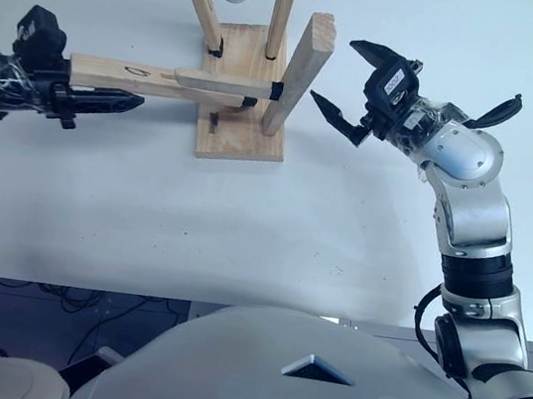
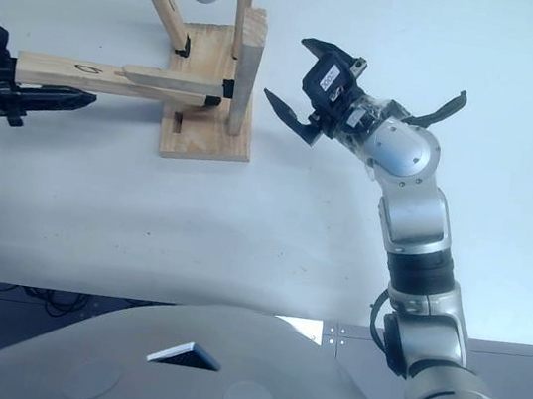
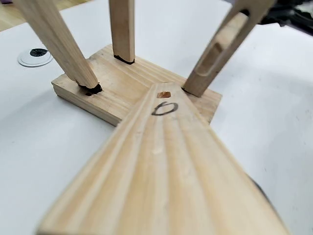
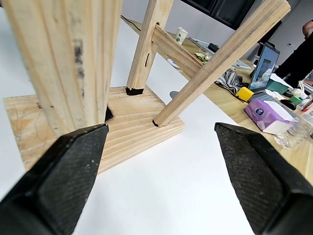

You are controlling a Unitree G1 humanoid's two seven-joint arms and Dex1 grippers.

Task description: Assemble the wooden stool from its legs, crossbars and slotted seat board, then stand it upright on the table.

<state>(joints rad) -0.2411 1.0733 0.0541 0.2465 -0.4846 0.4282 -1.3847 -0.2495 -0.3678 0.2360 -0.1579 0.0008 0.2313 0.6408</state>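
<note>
The right gripper point(image 1: 334, 69) is held wide open, with an upright leg point(image 1: 304, 70) just ahead of its fingertips; the seat point(image 1: 245, 141) is seen beyond that leg, flat on the table point(image 1: 241, 236); a horizontal leg point(image 1: 115, 74) is gripped by the left gripper point(image 1: 111, 96); a crossbar point(image 1: 226, 83) is fixed to the upright leg only.

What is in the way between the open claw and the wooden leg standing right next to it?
Nothing I can see. The right claw is open and points at the upright leg, with only bare white table showing between them.
</note>
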